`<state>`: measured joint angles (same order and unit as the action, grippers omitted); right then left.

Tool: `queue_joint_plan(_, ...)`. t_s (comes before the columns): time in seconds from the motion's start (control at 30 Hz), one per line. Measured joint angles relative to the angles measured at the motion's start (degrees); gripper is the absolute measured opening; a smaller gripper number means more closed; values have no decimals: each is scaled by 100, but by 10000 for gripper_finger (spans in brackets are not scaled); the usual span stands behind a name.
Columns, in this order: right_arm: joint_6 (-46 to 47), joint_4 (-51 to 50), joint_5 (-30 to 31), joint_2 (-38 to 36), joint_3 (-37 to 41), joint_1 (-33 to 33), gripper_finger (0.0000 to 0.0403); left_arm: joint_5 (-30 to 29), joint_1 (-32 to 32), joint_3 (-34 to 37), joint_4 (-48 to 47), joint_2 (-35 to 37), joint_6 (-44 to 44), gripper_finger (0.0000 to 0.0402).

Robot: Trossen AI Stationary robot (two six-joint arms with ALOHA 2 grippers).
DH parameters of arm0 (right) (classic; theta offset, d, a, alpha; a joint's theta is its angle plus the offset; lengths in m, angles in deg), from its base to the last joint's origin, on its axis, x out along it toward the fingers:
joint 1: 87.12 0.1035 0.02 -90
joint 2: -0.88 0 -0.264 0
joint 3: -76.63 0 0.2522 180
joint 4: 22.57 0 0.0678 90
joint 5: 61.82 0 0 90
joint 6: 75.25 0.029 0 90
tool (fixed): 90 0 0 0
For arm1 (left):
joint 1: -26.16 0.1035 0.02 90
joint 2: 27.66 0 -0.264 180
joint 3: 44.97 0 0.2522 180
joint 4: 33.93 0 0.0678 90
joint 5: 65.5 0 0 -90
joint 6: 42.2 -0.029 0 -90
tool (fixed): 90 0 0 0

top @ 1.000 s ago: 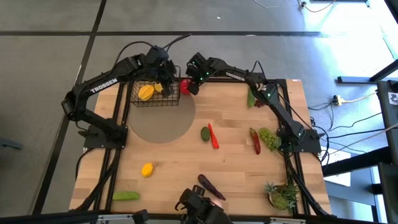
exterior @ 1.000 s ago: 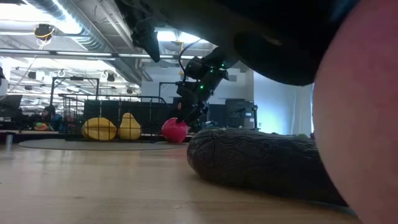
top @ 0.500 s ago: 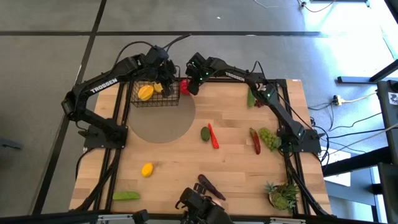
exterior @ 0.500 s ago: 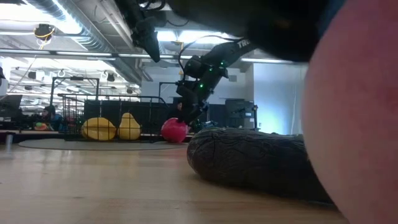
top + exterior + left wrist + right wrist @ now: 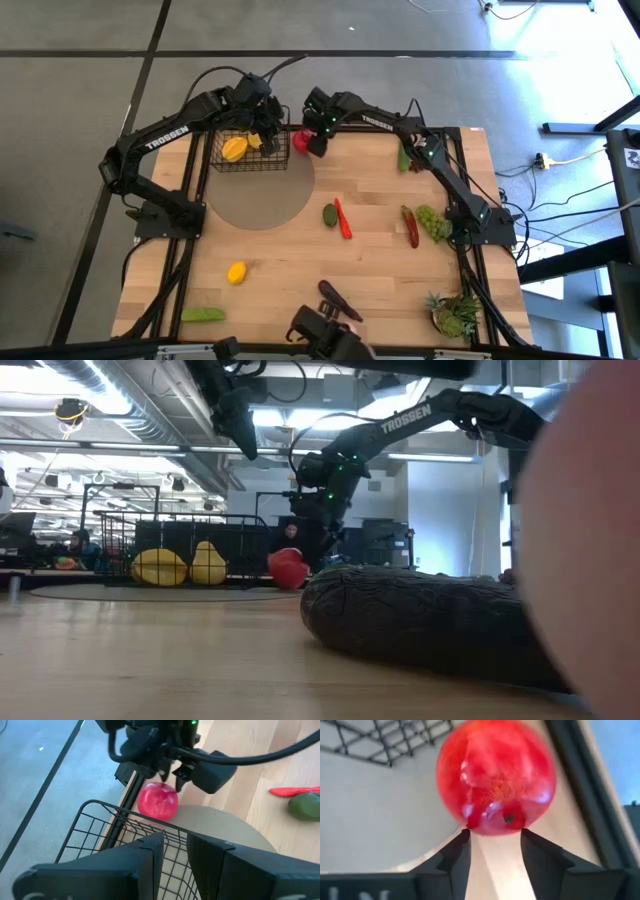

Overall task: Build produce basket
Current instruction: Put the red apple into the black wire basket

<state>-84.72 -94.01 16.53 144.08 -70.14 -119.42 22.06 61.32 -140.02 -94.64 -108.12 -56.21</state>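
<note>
One basket (image 5: 248,152) at the bench's (image 5: 380,280) 11 o'clock corner holds two yellow fruits (image 5: 235,149). One red apple (image 5: 300,138) sits beside it, partly hidden, between the half-open right gripper (image 5: 312,140). The left gripper (image 5: 268,128) hovers above the basket, nearly closed.

1. The high view looks straight down on the whole table (image 5: 380,250) from well above.
2. The low view sits at table-top height, looking level across the wood into the room.
3. Each wrist view looks forward past its own arm's fingers, very close in.
4. All four share the red apple (image 5: 299,137) (image 5: 289,567) (image 5: 158,801) (image 5: 496,776) (nearest in the right wrist view) beside the basket (image 5: 249,152) (image 5: 190,550) (image 5: 135,835).
</note>
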Motion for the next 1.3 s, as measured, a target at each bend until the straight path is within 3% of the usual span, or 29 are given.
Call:
queue_joint_plan(0.4, 70, -1379, 5, -2, -2, -7, 33, -1, 0, 1, 1, 0, 0, 75)
queue_joint_plan(0.63, 81, -1667, 381, -7, 17, -4, 7, -2, 1, 0, 0, 0, -1, 75)
queue_joint_plan(0.77, -250, -1819, 1181, -13, -5, -11, 16, -1, 1, 1, 0, 0, 0, 75)
queue_joint_plan(0.93, -323, -2193, 2222, -74, -188, -11, 60, -1, 0, 0, 1, 0, 0, 75)
queue_joint_plan(1.13, -275, -2547, 2327, -232, -192, 31, 114, -1, 1, 0, 0, 0, -1, 75)
queue_joint_plan(1.3, -310, -2533, 2377, -399, -195, 168, 131, -2, 0, 0, 0, 0, -1, 75)
